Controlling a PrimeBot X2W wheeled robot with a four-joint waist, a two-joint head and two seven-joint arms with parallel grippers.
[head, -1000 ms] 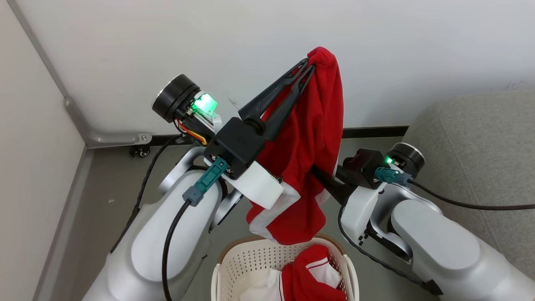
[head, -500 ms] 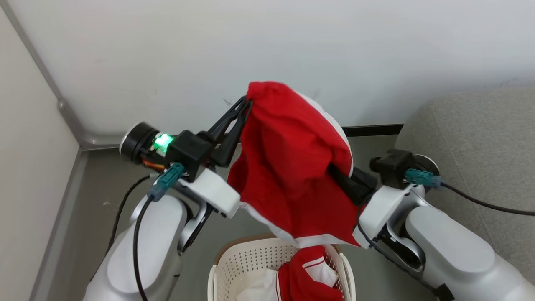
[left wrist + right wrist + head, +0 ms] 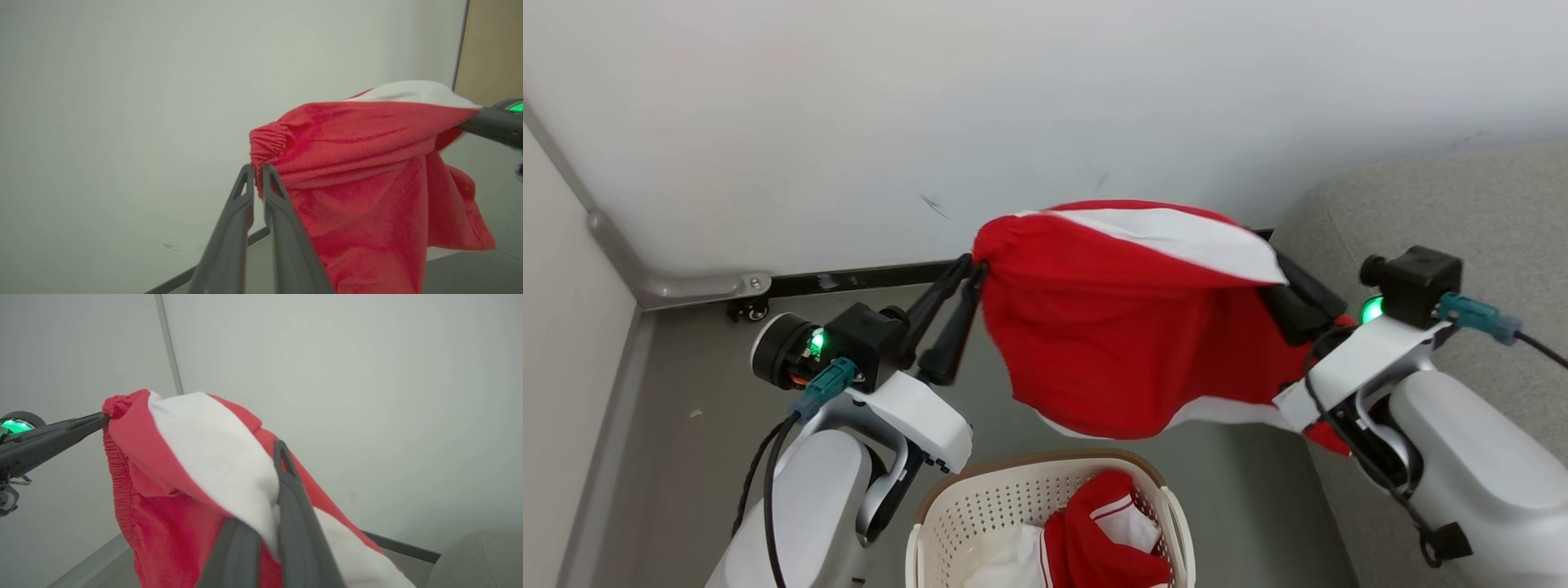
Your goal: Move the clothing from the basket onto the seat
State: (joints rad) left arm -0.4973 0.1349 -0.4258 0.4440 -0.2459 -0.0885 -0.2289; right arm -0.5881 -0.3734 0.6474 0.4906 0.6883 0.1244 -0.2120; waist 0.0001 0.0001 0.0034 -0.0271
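Note:
One red piece of the clothing (image 3: 1127, 343), with a white panel on top, hangs stretched above the basket (image 3: 947, 506) between my two grippers. My left gripper (image 3: 974, 268) pinches its gathered red corner (image 3: 269, 143), its fingers almost together (image 3: 257, 168). My right gripper (image 3: 274, 465) is shut on the white panel (image 3: 220, 457), and the fabric drapes over its fingers. A second red and white garment (image 3: 1094, 547) lies in the cream basket. The grey seat (image 3: 1462, 204) stands to the right, behind my right arm.
A white wall stands close behind the garment, with a black baseboard (image 3: 849, 279) at its foot. A grey rail with a small caster (image 3: 747, 304) runs along the left corner. Grey floor surrounds the basket.
The garment, first hanging bunched from the raised left gripper, is now spread wide between both grippers. The right gripper has shut on it and swung right towards the seat. The left arm has lowered.

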